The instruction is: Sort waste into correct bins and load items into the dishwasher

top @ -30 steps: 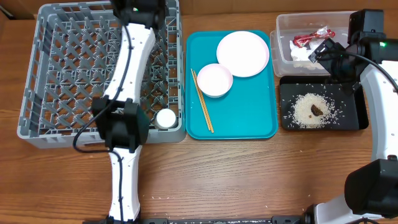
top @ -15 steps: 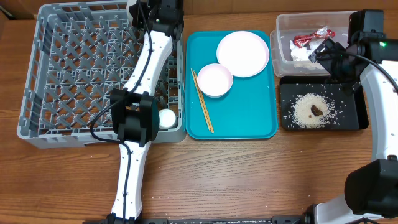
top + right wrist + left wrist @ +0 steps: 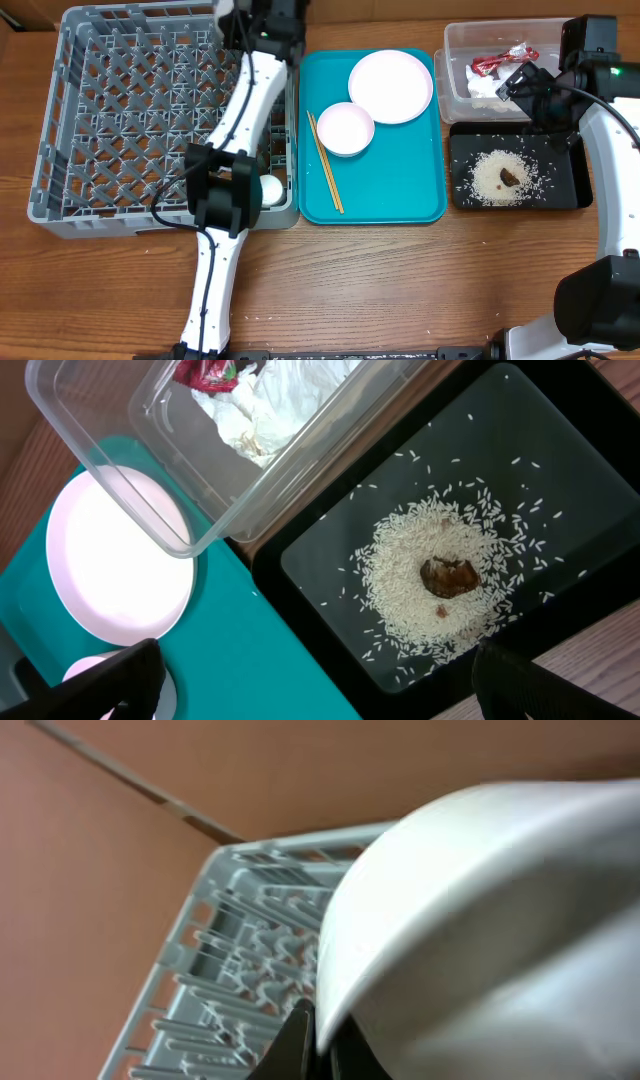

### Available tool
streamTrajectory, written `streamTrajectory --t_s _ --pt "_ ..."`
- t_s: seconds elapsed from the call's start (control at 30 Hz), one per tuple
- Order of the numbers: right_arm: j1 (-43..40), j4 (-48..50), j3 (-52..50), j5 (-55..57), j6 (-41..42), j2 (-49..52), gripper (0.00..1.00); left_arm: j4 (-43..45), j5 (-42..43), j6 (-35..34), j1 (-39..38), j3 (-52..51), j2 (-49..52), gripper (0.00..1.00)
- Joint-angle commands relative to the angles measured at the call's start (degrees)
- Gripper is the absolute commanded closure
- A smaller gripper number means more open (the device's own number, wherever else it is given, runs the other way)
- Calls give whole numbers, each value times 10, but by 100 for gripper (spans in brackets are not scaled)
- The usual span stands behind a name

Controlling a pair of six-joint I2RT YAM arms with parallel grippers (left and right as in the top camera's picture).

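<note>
My left gripper (image 3: pixel 268 18) hangs over the far right corner of the grey dish rack (image 3: pixel 60 120) and is shut on the rim of a white bowl (image 3: pixel 480 920), which fills the left wrist view; the jaws (image 3: pixel 312 1042) show at the bottom there. A small white cup (image 3: pixel 270 189) sits in the rack's front right corner. A pink-white plate (image 3: pixel 390 86), a white bowl (image 3: pixel 345 128) and chopsticks (image 3: pixel 325 165) lie on the teal tray (image 3: pixel 400 190). My right gripper (image 3: pixel 520 80) is open and empty above the clear tub (image 3: pixel 455 40) and the black tray (image 3: pixel 570 195).
The clear tub holds the red wrapper (image 3: pixel 492 63) and the white napkin (image 3: pixel 484 90). The black tray holds rice grains (image 3: pixel 490 180) with a brown lump (image 3: pixel 509 177). The left arm's elbow (image 3: pixel 222 190) hangs over the rack's front right side.
The left arm has swung to the right along the rack's far edge with the bowl in it. The right arm has not moved.
</note>
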Motion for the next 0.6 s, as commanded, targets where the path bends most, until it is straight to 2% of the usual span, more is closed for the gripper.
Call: streamTrajectory --t_s 0.0,0.13,0.23,0.43,0.57 --pt "-1 2 3 10 -2 -2 0 -38 33 -42 -22 0 10 91" --pt "-1 2 3 10 -2 -2 0 -62 33 -41 -32 0 10 65" --pt "-1 2 3 10 -2 -2 0 -70 34 -40 -35 0 10 62" --pt "-1 2 3 10 -2 -2 0 -98 47 -39 -47 0 9 46" --pt "-1 2 3 10 -2 -2 0 -119 86 -39 -59 4 1 39"
